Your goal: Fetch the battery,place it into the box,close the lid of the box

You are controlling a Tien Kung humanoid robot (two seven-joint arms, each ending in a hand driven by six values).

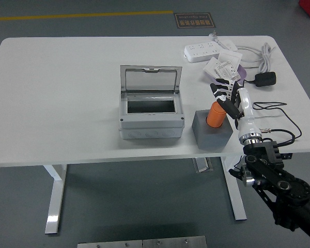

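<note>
An orange cylindrical battery (215,114) stands upright in a grey block holder (212,132) near the table's front edge, right of centre. My right hand (223,98) comes in from the lower right and its fingers are open beside the battery's top. A grey box (151,120) sits left of the holder with its clear lid (151,79) standing open and its inside empty. My left arm is out of view.
A white power strip (202,51) with cables lies at the back right. Small packets (225,68) and a black plug adapter (264,78) lie behind my right hand. A black cable (279,121) runs along the table's right side.
</note>
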